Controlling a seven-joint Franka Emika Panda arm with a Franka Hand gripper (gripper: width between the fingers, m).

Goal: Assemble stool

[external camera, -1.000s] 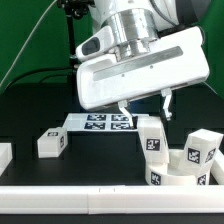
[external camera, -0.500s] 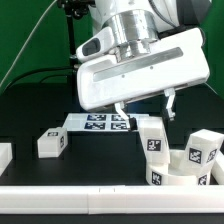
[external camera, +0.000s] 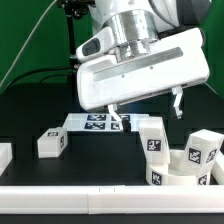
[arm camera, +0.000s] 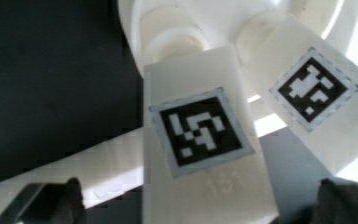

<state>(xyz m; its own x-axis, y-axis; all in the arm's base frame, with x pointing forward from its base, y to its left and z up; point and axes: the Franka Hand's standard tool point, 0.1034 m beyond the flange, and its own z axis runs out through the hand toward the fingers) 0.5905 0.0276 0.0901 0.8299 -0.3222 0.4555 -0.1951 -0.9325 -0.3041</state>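
The white round seat lies at the exterior view's lower right with tagged legs standing upright in it. One leg stands straight below my gripper; another leg stands to its right. A third, loose leg lies on the black table at the left. My gripper is open, its fingers spread wide on both sides of the upright leg and not touching it. In the wrist view that leg fills the middle between the dark fingertips, with the second leg and the seat beside it.
The marker board lies flat behind the gripper. A plain white block sits at the left edge, and a long white border bar runs along the front. A green backdrop stands behind.
The gripper's fingers have spread apart, letting go of the upright leg. The leg stays standing in the seat. The arm has hardly moved.
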